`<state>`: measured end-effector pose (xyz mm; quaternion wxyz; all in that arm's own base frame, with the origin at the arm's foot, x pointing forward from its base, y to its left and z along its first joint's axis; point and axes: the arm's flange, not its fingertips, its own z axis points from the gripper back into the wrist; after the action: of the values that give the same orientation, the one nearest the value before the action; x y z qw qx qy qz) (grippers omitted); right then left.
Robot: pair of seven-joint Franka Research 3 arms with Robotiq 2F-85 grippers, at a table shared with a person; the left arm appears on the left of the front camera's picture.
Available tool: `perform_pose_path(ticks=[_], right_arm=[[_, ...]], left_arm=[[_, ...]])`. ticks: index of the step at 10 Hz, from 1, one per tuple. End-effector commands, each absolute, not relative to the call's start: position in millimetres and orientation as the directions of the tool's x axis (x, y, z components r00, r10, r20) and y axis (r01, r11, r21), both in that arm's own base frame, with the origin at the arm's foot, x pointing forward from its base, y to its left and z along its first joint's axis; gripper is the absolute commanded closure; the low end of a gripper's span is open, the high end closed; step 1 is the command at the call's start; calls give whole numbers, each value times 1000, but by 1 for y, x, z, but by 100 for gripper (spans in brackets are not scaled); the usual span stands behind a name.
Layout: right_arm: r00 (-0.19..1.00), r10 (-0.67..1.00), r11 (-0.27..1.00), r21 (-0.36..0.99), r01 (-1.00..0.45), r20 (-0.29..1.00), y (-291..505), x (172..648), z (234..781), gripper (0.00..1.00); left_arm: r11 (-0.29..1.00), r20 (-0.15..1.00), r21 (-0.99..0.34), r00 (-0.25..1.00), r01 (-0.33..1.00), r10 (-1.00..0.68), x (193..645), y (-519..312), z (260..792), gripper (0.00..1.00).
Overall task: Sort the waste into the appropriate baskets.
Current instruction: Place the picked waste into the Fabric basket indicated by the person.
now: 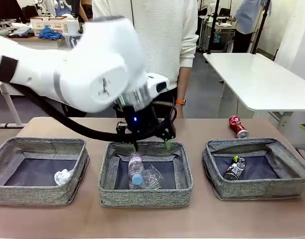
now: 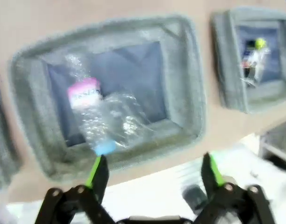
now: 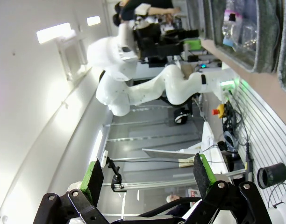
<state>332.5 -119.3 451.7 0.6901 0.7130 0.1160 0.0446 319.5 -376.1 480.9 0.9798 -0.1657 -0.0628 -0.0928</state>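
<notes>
One red can (image 1: 237,126) lies loose on the desk at two o'clock of my left tool (image 1: 151,144), which hangs wide and empty over the middle basket (image 1: 145,195); reaching across, I risk nudging it off.

The left end effector (image 1: 151,145) blocks the middle basket's (image 1: 108,191) far rim, while bare surface (image 1: 202,219) runs along the near edge.

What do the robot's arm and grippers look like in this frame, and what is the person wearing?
The left arm is glossy white with a black band and a black cable looped beneath. The left gripper and right gripper are black with green pads. The person wears a white ribbed long-sleeved top and an orange wristband.
</notes>
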Motion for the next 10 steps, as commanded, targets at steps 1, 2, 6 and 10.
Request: perform_pose_path(ticks=[1,2,6,10], right_arm=[[967,228,-20,992,124,-116,-120,332,458,0],[967,228,-20,992,124,-116,-120,332,458,0],[967,228,-20,992,124,-116,-120,332,458,0],[967,228,-20,992,124,-116,-120,332,458,0]], left_arm=[[716,47,-649,954,255,-297,310,-295,530,0],[552,122,-787,946,276,-300,304,-250,555,0],[198,146,-956,938,216,-314,311,-64,567,0],[-47,59,-997,998,60,32,281,78,484,0]])
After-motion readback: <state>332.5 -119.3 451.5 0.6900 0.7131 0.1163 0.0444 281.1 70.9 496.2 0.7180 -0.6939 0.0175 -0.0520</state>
